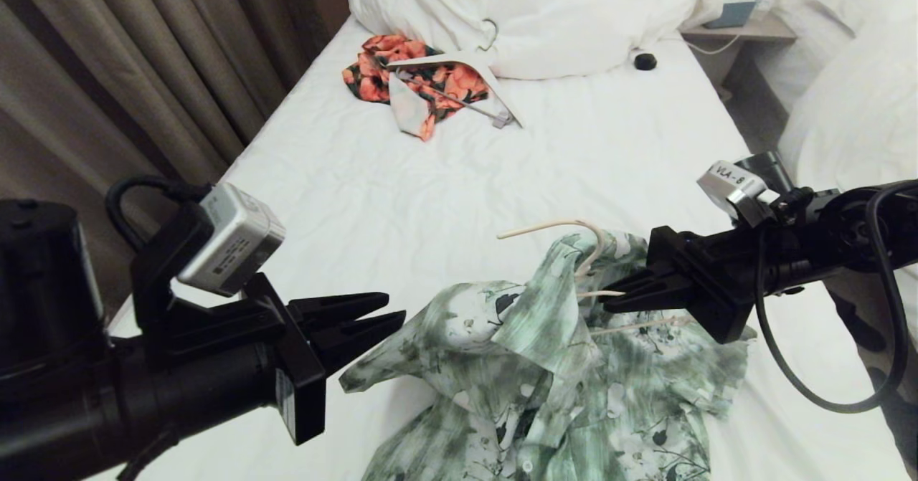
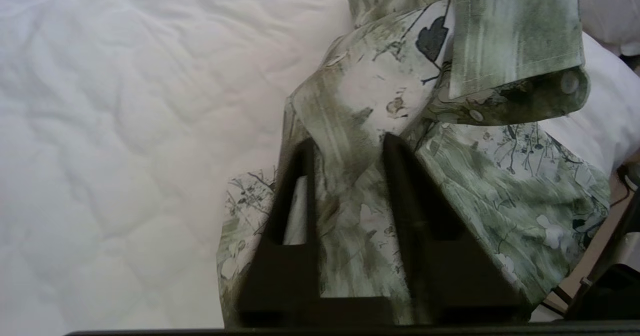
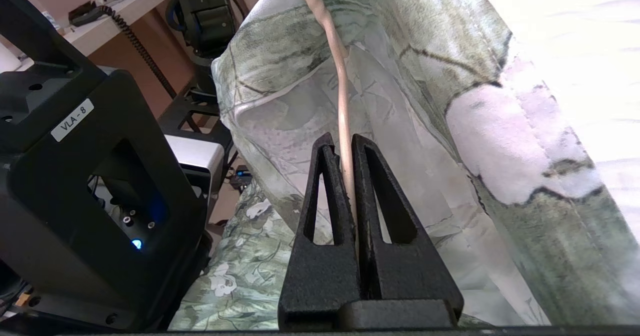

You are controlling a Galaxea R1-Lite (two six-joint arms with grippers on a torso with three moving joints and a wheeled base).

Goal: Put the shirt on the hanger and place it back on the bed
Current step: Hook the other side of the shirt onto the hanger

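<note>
The pale green floral shirt (image 1: 545,366) lies crumpled on the white bed (image 1: 502,173), partly draped over the thin cream hanger (image 1: 574,224). My right gripper (image 1: 608,300) comes in from the right and is shut on a wire of the hanger (image 3: 342,100), with shirt fabric (image 3: 425,50) hanging around it. My left gripper (image 1: 394,307) hovers just left of the shirt's sleeve. In the left wrist view its jaws (image 2: 347,145) stand apart over the shirt (image 2: 500,201), gripping nothing. The hanger's lower frame is mostly hidden under the cloth.
An orange-and-black floral garment (image 1: 373,72) with a thick white hanger (image 1: 495,83) lies farther up the bed, below the bulky duvet (image 1: 538,8). A small black object (image 1: 645,61) sits nearby. Curtains (image 1: 143,58) run along the left; a nightstand (image 1: 746,29) and a second bed (image 1: 853,108) are on the right.
</note>
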